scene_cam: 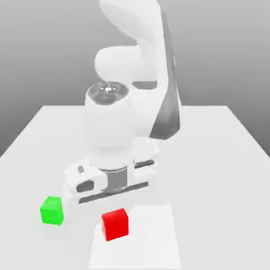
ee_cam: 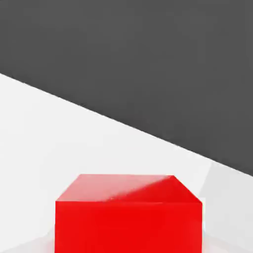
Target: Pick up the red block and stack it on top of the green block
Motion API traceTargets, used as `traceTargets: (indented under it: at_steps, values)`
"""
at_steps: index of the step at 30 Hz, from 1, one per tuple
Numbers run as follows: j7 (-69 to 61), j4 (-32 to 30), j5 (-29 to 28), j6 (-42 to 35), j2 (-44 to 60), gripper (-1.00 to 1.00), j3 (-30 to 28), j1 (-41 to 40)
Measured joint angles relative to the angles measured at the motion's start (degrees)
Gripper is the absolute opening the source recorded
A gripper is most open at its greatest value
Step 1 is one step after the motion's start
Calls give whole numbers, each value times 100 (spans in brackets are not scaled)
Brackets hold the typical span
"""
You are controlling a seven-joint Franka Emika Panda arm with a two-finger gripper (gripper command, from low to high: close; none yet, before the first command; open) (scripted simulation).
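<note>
Features nearest the camera a pale rectangle (scene_cam: 150, 242) lying flat on the tabletop (scene_cam: 227, 200), at the bottom center of the exterior view. Clasps the red block (scene_cam: 116, 225) in the closed tool (scene_cam: 114, 227), just left of the lower center of that frame, over the rectangle's upper left part. Presents the same block in the hand view, with a glossy upper face and a plain bright front, pressed from two opposite sides. Leaves unclear any contact between block and tabletop.

Places the green block (scene_cam: 51, 211) at lower left in the exterior view, apart from the red one and just beside the wide white hand housing (scene_cam: 108, 198). Sets that housing directly behind and above the red block, blocking sight of the tabletop beyond. Fills the upper middle with the white robot arm (scene_cam: 137, 79), dark-trimmed and bent, against a grey backdrop (scene_cam: 221, 52).
</note>
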Motion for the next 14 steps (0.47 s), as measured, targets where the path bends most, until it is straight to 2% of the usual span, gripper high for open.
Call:
traceTargets:
  at_steps: [3,5,11,12,14]
  values:
    - [325,-385,-239,-110,-507,-100,-343,-947]
    - [459,-602,-304,-111,-725,-100,-445,-1223]
    - [-108,-641,538,832,227,-100,-213,-1309]
    - [-190,-636,653,950,358,100,-149,-1353]
    - [-190,-636,653,950,358,100,-149,-1353]
